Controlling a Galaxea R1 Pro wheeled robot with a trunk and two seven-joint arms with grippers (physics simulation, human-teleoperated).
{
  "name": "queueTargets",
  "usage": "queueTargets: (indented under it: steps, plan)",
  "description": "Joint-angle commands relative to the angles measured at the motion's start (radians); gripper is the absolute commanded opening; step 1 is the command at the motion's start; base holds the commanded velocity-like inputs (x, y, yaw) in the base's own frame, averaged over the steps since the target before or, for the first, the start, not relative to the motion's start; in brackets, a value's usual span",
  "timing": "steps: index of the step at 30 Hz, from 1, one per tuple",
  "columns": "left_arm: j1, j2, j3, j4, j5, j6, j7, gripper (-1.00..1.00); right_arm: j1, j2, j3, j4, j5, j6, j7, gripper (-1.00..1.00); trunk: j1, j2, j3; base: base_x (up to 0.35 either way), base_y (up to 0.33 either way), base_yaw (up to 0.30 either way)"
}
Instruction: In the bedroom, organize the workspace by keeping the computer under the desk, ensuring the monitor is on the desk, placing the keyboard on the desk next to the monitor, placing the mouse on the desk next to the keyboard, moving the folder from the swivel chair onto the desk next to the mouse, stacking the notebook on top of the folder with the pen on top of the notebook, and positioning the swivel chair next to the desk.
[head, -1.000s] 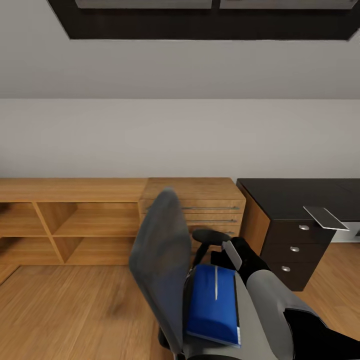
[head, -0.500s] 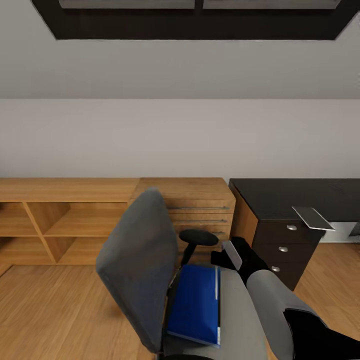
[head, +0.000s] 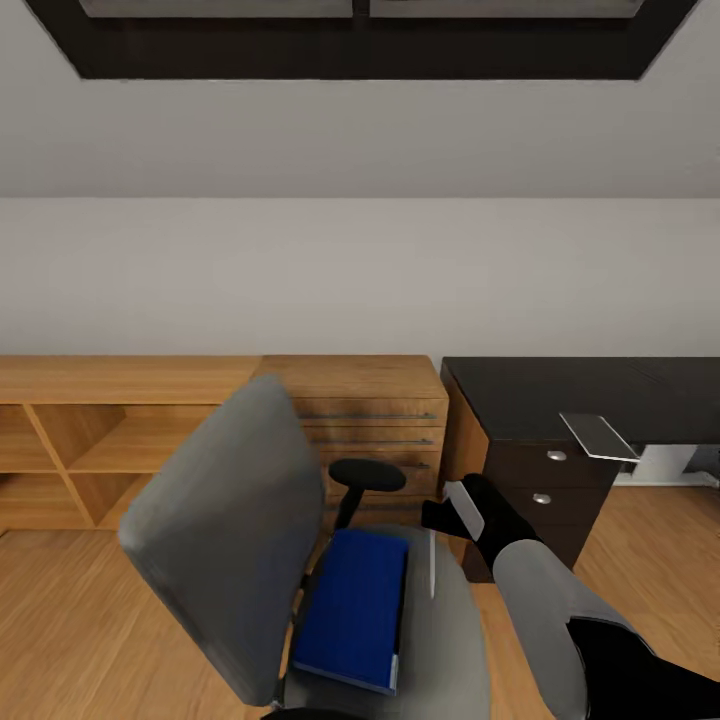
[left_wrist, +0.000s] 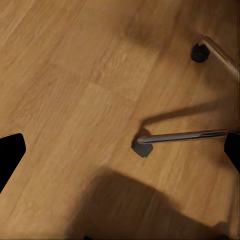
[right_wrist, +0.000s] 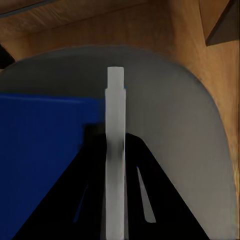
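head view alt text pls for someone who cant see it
A grey swivel chair with a blue folder lying on its seat stands on a wood floor. Behind it runs a low wooden cabinet, with the black desk to its right, and the robot's right arm reaches over the seat.

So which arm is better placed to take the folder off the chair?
The right. Its end effector hangs just above the chair seat beside the blue folder; the left wrist camera faces floor and chair legs.

Grey swivel chair (head: 440, 640) seat carrying the blue folder (head: 352, 610), flat, beside the closed jaws. Castors down on the wood floor (left_wrist: 75, 100), below the open jaws.
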Motion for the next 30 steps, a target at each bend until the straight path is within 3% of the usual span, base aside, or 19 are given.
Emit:
queueTargets:
  steps: [1,30]
  plan:
    - [0.000,-0.001,0.000,-0.003,0.010,0.006,0.003,1.00,0.000,0.001,-0.004,-0.001,-0.012,0.002,-0.010,-1.00,0.000,0.000,-0.001,0.000,-0.227,0.000]
    - [0.000,-0.001,0.000,-0.003,0.010,0.005,0.003,1.00,0.000,0.000,-0.004,-0.001,-0.012,-0.006,-0.010,-1.00,0.000,0.000,-0.001,0.000,-0.232,0.000]
